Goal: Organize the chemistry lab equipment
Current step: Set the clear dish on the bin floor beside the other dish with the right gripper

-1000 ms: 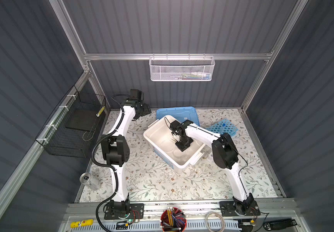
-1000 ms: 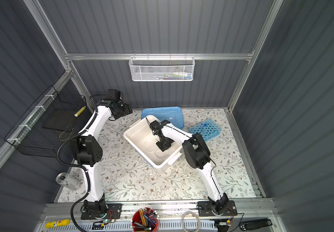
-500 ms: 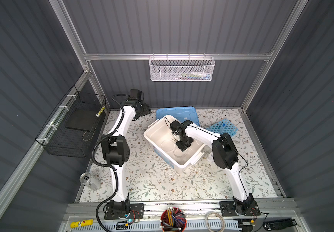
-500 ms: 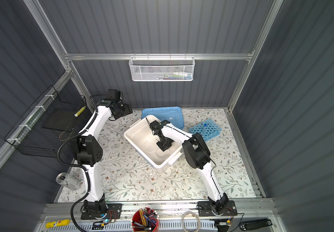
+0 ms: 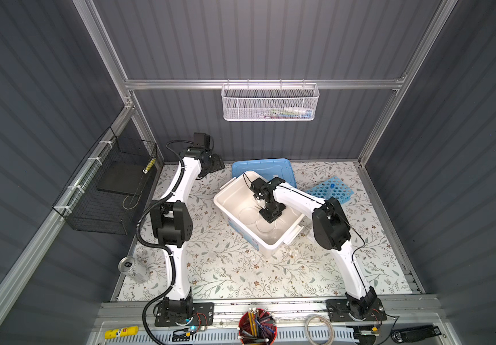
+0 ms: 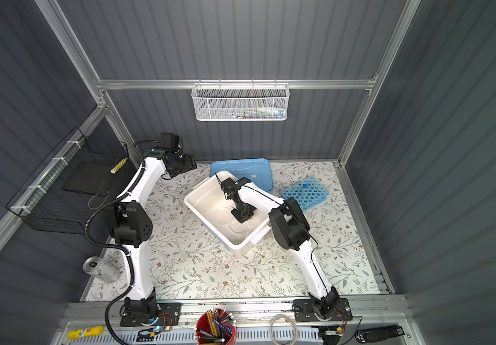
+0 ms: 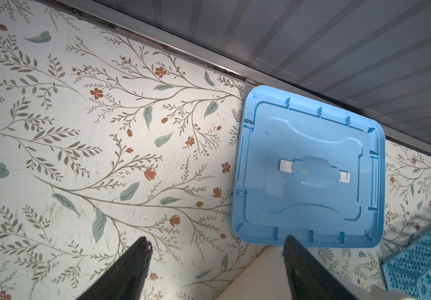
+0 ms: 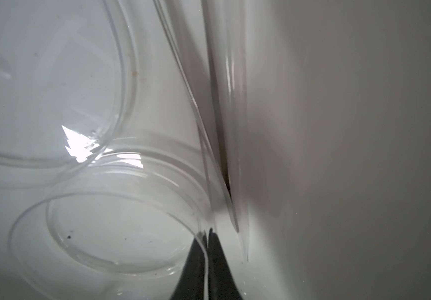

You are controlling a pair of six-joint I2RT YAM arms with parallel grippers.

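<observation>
Two round glass dishes lie flat and close together on the floor of the one white bin. The right gripper is pinched closed on the thin rim of one dish. A third clear piece stands on edge by the bin wall. The left gripper hangs spread wide and empty over the table, near the one blue lid. One blue rack carries one blue-capped tube.

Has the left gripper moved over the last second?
No. The left gripper still hovers just left of the lid in a top view.
</observation>
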